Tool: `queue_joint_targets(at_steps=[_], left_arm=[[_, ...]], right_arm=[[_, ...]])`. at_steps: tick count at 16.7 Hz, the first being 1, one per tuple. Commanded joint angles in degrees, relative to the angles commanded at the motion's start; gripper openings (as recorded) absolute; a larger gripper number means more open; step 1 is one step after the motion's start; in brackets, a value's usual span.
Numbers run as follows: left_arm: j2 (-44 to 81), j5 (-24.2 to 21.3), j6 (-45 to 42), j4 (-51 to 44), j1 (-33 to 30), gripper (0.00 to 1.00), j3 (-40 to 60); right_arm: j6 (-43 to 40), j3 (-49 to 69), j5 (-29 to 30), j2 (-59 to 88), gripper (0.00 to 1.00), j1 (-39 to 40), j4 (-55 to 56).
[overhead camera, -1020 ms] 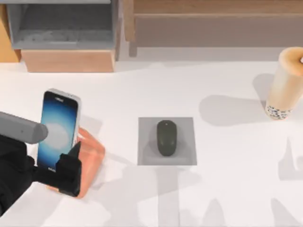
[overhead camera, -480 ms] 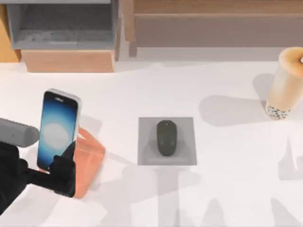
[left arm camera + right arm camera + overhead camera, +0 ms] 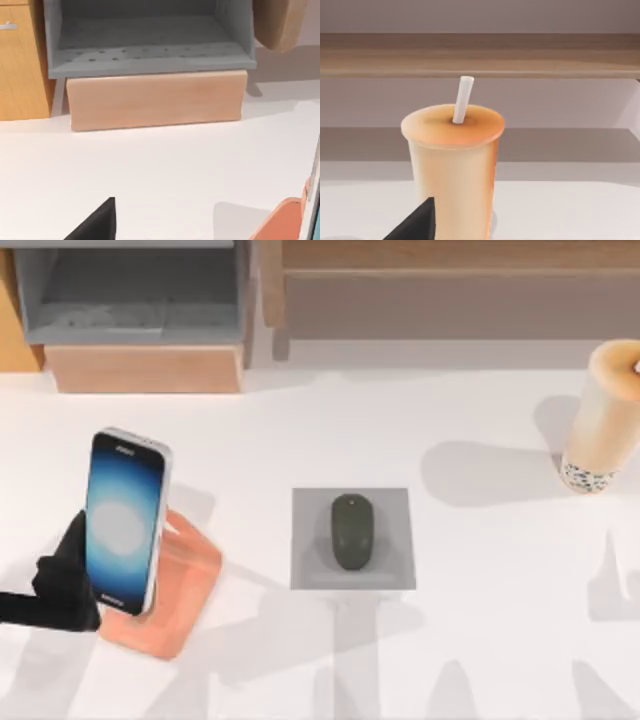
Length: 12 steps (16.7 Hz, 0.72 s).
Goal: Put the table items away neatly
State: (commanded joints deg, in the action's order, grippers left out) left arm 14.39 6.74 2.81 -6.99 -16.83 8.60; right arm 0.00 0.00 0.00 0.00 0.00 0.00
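At counter's left, your left claw [image 3: 62, 585] beside smartphone [image 3: 123, 522] on stand [image 3: 185, 585]; finger state unclear; retreat leftward without nudging phone.

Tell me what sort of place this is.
Probably a rendered desk or office workspace: a mouse on a grey pad, a smartphone leaning on a pink stand, and a cup with a straw sit on a white table, with a shelf unit behind.
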Motion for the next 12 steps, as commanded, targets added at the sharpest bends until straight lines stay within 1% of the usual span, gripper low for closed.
queue_joint_targets(at_steps=[5,7,9,12], left_arm=[[-10.44,-4.00,-1.60,4.20,12.37,1.00,-5.71],[-13.40,-5.97,-2.40,6.23,15.68,1.00,-7.86],[-14.40,-6.74,-2.81,6.99,16.83,1.00,-8.60],[-14.40,-6.74,-2.81,6.99,16.83,1.00,-8.60]], right_arm=[[0.00,0.00,0.00,0.00,1.00,0.00,0.00],[0.00,0.00,0.00,0.00,1.00,0.00,0.00],[0.00,0.00,0.00,0.00,1.00,0.00,0.00],[0.00,0.00,0.00,0.00,1.00,0.00,0.00]])
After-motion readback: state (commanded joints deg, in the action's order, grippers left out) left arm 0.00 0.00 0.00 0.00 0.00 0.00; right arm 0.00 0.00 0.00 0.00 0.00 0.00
